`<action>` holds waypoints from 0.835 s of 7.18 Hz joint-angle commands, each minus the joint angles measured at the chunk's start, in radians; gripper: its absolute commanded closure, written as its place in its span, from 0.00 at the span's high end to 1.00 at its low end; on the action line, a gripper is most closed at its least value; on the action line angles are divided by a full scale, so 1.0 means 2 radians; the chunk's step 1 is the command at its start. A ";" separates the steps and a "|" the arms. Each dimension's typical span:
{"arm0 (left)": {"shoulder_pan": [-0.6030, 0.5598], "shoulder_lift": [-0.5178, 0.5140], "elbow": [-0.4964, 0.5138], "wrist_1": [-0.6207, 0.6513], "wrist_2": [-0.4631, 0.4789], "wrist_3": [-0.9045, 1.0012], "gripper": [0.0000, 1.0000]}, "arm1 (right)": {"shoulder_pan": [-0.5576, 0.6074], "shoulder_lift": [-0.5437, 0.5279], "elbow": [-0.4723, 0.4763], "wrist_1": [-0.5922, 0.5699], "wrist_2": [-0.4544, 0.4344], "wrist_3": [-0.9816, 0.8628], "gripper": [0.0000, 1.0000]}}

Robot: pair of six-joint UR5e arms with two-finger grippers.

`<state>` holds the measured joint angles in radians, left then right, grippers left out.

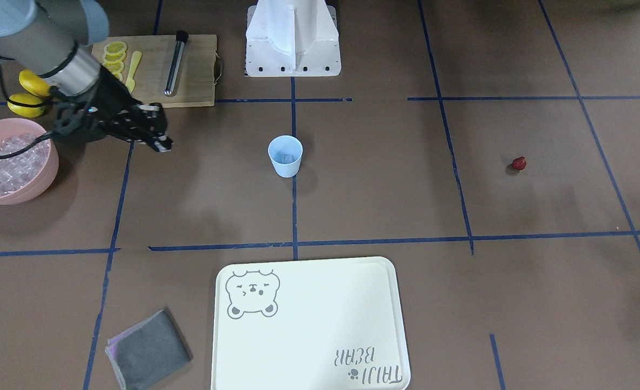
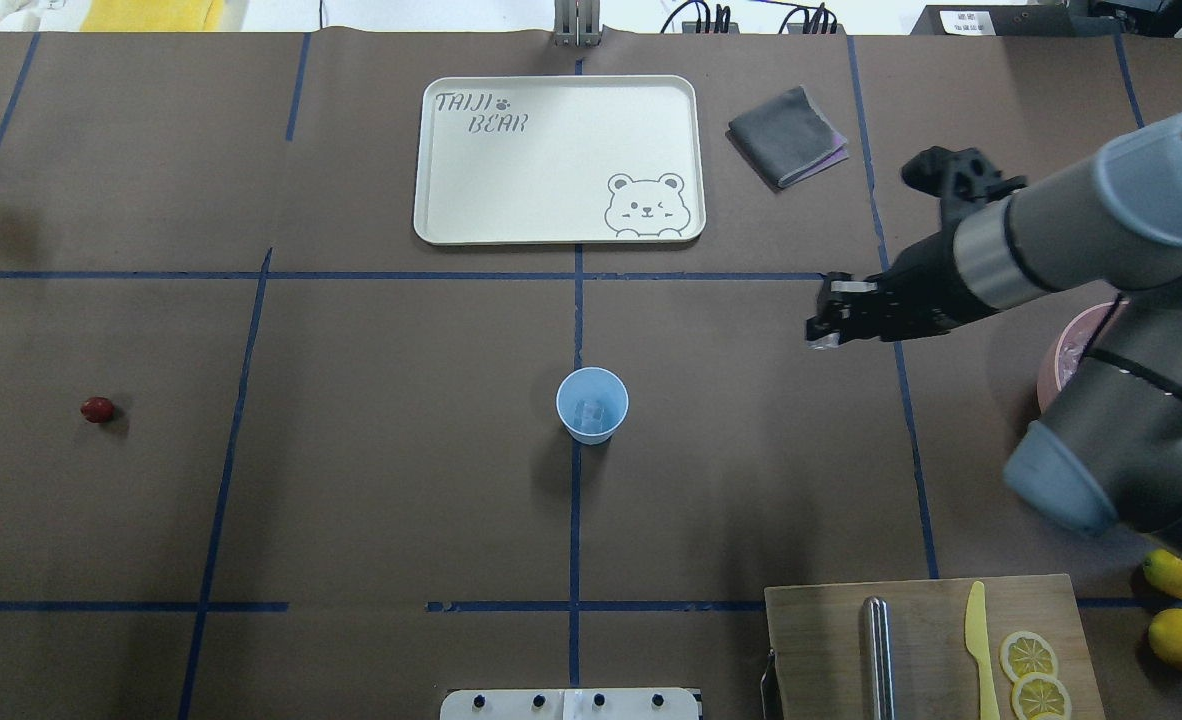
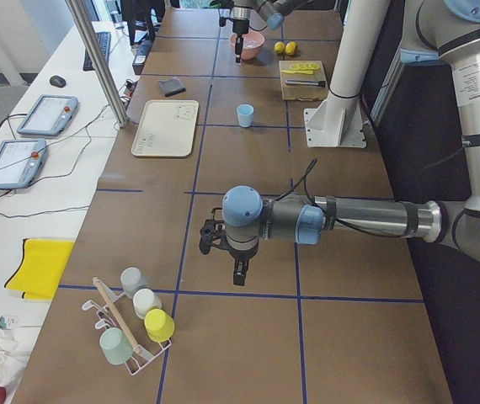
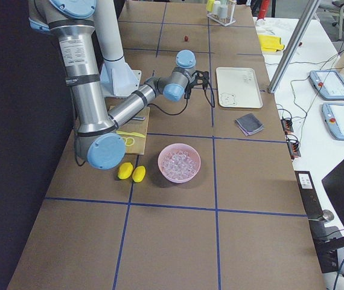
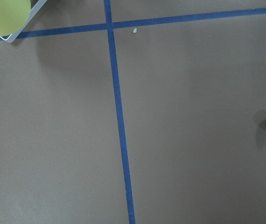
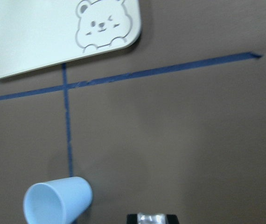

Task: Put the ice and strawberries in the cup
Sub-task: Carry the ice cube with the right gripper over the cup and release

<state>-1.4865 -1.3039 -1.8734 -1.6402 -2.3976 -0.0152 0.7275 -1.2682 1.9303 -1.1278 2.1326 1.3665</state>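
The right end effector [image 2: 823, 328] hangs above the matte brown counter [image 2: 401, 480], its black fingers pinched on a small glassy ice cube [image 6: 151, 218]. The smooth, pale blue, tapered cup [image 2: 592, 405] stands upright mid-counter, a second cube [image 2: 591, 411] lying clear inside it. The rounded dark red strawberry [image 2: 97, 409] lies well apart, toward the robot's left. Whether the left end effector [image 3: 238, 278] is open or closed cannot be told.

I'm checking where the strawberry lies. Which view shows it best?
The front-facing view: the strawberry sits whole and unobstructed. Overhead shows it equally small; the left wrist view clips it at the edge; exterior right shows a distant speck. I cannot find it in the others.
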 commanded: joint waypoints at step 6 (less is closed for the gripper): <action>0.000 0.000 -0.004 0.000 0.000 -0.001 1.00 | -0.120 0.135 -0.065 -0.028 -0.137 0.108 0.31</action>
<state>-1.4864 -1.3039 -1.8806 -1.6399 -2.3977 -0.0168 0.4936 -1.0000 1.8016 -1.1835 1.8658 1.5807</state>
